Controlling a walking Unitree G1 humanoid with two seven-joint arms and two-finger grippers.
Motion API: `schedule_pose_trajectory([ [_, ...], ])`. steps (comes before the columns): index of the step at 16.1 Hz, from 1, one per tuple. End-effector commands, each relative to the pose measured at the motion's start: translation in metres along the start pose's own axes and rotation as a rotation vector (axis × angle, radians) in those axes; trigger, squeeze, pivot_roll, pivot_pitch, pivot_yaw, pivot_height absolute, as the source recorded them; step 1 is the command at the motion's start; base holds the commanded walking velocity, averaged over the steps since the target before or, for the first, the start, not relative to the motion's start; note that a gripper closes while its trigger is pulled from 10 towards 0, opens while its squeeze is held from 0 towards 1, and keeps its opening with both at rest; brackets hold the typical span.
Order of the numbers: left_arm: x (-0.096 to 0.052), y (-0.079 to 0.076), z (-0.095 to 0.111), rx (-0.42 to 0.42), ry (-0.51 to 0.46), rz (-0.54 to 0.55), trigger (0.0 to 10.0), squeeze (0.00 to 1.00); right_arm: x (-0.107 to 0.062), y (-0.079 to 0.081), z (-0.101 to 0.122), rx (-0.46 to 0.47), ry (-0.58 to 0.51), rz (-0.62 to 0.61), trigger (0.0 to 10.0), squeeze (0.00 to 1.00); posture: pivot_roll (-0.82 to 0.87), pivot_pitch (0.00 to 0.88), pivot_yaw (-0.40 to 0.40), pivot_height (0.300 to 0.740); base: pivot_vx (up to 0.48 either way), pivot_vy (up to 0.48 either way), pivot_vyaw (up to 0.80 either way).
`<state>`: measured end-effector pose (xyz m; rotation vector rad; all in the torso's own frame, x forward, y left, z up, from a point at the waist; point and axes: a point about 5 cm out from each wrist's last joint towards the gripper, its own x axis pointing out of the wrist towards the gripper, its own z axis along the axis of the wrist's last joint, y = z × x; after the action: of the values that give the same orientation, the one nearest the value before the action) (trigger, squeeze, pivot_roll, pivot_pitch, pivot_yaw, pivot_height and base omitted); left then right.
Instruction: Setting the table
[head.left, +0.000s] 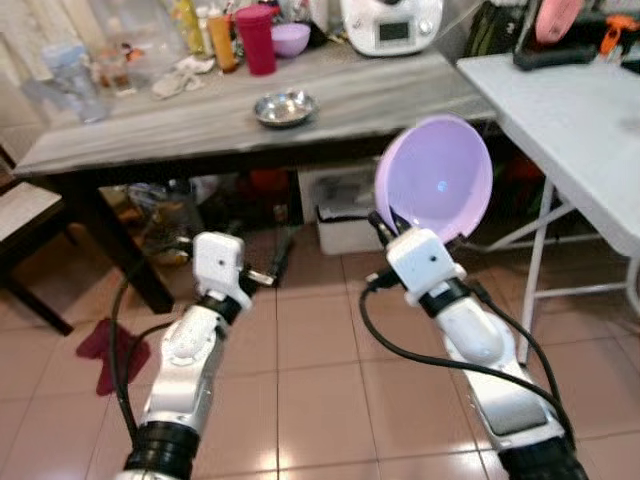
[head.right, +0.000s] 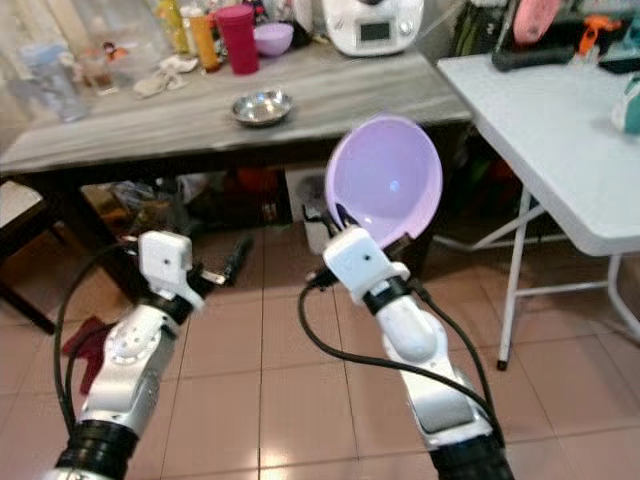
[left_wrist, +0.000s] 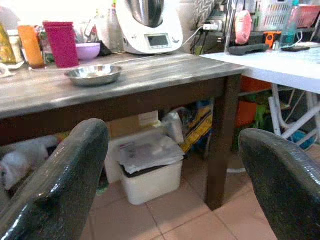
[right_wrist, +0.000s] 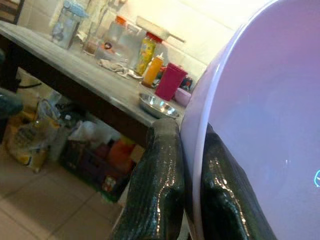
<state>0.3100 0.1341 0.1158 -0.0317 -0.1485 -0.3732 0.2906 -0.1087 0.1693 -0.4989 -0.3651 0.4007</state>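
Note:
A large lilac bowl (head.left: 435, 180) stands tilted on its edge in the air, in front of the dark wooden table (head.left: 200, 125) near its right end. My right gripper (right_wrist: 192, 195) is shut on the bowl's rim, one finger on each side. My left gripper (left_wrist: 172, 175) is open and holds nothing, in front of the table and a little above the level of its top. On the table are a small steel bowl (head.left: 285, 107), a small purple bowl (head.left: 290, 38) and a magenta cup (head.left: 257, 38).
A white kitchen appliance (head.left: 392, 25), bottles and jars crowd the table's back. A white folding table (head.left: 570, 110) stands to the right. A white bin (left_wrist: 150, 175) and bags sit under the wooden table. A chair (head.left: 20, 215) is at the left, with a red cloth (head.left: 105, 350) on the tiled floor.

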Motion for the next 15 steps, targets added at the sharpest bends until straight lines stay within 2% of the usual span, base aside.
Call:
schedule_pose_trajectory([
  [1, -0.003, 0.0074, 0.0028, 0.009, -0.003, 0.014, 10.0, 0.0, 0.0027, 0.0026, 0.0088, 0.001, -0.041, 0.005, 10.0, 0.0, -0.22, 0.052, 0.072, 0.74, 0.0, 0.0, 0.0],
  [4, -0.0027, 0.0064, 0.0025, 0.002, -0.002, 0.001, 10.0, 0.0, 0.0025, 0.0038, 0.0091, -0.003, -0.045, 0.009, 10.0, 0.0, -0.22, 0.053, 0.072, 0.74, 0.0, 0.0, 0.53],
  [7, -0.002, 0.0051, 0.0036, -0.002, -0.006, -0.005, 10.0, 0.0, 0.0025, 0.0032, 0.0088, -0.005, -0.043, 0.008, 10.0, 0.0, -0.22, 0.053, 0.073, 0.74, 0.384, 0.0, 0.51],
  [15, -0.0011, 0.0013, 0.0044, -0.015, -0.011, -0.022, 10.0, 0.0, 0.0038, 0.0028, 0.0077, 0.013, -0.034, -0.005, 10.0, 0.0, -0.22, 0.051, 0.075, 0.74, 0.433, 0.0, 0.0],
])
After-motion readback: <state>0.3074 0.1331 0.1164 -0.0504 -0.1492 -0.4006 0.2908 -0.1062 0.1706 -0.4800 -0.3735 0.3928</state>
